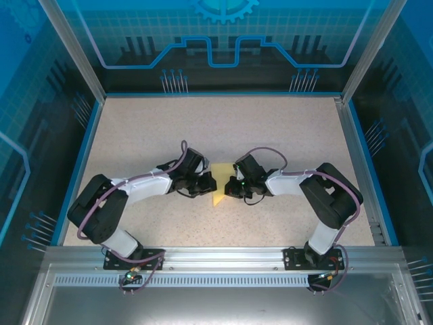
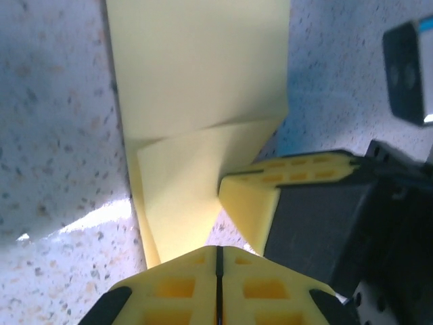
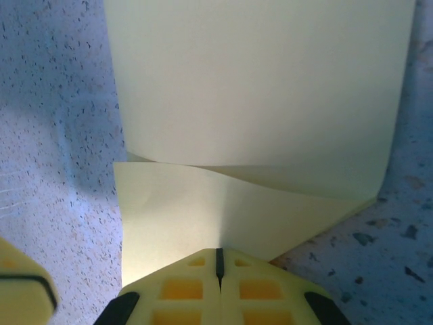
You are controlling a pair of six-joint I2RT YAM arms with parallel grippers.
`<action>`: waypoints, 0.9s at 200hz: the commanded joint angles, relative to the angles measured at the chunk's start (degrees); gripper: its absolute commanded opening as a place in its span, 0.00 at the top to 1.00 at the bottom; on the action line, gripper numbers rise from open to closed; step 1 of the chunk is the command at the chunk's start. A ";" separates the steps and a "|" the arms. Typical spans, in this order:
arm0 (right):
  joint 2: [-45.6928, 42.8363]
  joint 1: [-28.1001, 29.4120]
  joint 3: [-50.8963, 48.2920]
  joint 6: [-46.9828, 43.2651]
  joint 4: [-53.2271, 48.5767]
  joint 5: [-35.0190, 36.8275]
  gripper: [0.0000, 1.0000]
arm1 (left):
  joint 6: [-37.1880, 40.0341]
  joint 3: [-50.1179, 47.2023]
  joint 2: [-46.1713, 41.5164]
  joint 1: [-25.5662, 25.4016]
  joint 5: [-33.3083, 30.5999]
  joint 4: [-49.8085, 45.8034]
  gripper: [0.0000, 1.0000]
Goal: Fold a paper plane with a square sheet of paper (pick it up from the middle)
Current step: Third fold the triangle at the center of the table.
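Note:
The pale-yellow square sheet of paper [image 1: 218,199] lies partly folded at the table's middle, between the two gripper heads. In the left wrist view the sheet [image 2: 203,81] has a flap folded up over it. My left gripper [image 2: 218,252] is slightly open, its tips at the flap's near edge, and the seam between them looks dark. My right gripper [image 3: 218,252] is shut on the near edge of a raised flap of the sheet [image 3: 257,88]. Seen from above, the left gripper [image 1: 208,184] and right gripper [image 1: 229,186] almost touch.
One of the right gripper's fingers [image 2: 250,203] shows in the left wrist view, touching the flap's edge. The speckled table [image 1: 223,128] stretches out behind the grippers. A blue rim and glass walls [image 1: 95,128] enclose it. An aluminium rail [image 1: 223,254] runs along the near edge.

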 commanded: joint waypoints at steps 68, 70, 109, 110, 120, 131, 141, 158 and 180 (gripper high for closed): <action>1.22 0.61 0.47 1.35 -0.28 1.01 1.00 | -3.16 -1.53 4.76 -3.64 1.07 3.23 0.91; 1.12 0.58 0.51 1.41 -0.28 0.94 1.00 | -3.14 -1.43 4.90 -3.64 0.90 3.08 0.91; -0.17 0.54 0.53 0.85 -0.16 0.37 1.00 | -2.11 -0.38 6.04 -3.64 -2.81 0.09 0.94; -0.26 0.50 0.50 0.83 -0.09 0.34 1.00 | -2.08 -0.36 6.02 -3.64 -2.89 -0.02 0.94; -0.84 0.50 0.21 0.49 0.97 -0.23 1.00 | -2.01 -0.55 5.92 -3.64 -3.39 -0.49 0.94; -1.51 0.59 -0.10 -0.14 2.47 -1.31 1.00 | -2.00 -0.93 5.91 -3.63 -3.49 -0.49 0.95; -1.90 0.99 -0.23 -0.97 4.29 -2.91 1.00 | -2.04 -1.24 5.82 -3.63 -3.58 -0.46 0.96; -1.76 1.98 0.45 -1.39 4.18 -3.40 1.00 | -2.36 -1.71 5.82 -3.64 -3.58 -0.09 0.97; -1.11 2.48 -0.22 -0.48 4.95 -3.16 1.00 | -2.75 -2.34 5.74 -3.62 -3.59 0.43 0.99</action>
